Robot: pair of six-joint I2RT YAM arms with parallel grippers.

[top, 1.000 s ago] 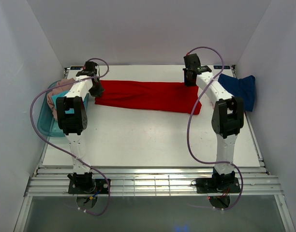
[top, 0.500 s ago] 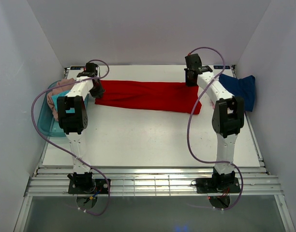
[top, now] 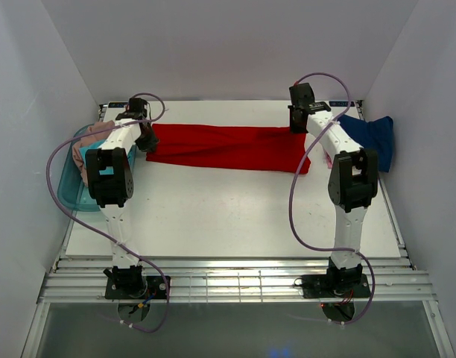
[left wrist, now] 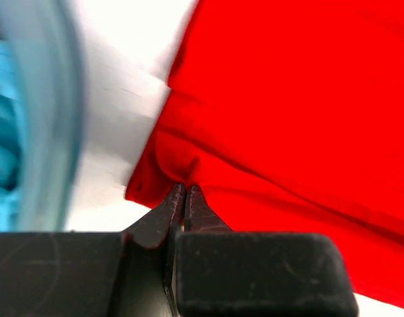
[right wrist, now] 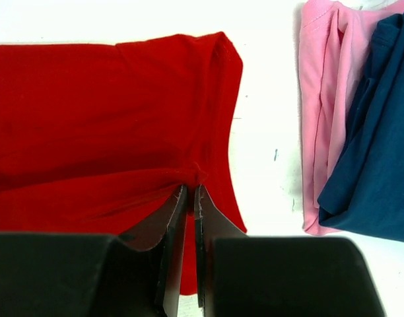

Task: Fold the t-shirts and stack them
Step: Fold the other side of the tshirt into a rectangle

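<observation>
A bright red t-shirt (top: 228, 148) lies stretched across the back of the table, folded lengthwise. My left gripper (top: 147, 142) is shut on the red shirt's left edge (left wrist: 189, 165). My right gripper (top: 296, 127) is shut on a pinch of the red shirt near its right end (right wrist: 156, 132). A navy blue shirt (top: 368, 136) lies at the right over a light pink shirt (right wrist: 324, 99). A turquoise shirt (top: 101, 149) and a dusty pink-beige shirt (top: 83, 153) sit in the tub on the left.
A translucent teal plastic tub (top: 68, 190) hangs at the table's left edge, its wall close to my left gripper (left wrist: 50, 119). White enclosure walls stand at the back and both sides. The white table (top: 235, 216) stretches in front of the red shirt.
The left gripper has shifted slightly left, the right one a little right. The red shirt's far edge has stayed about where it was.
</observation>
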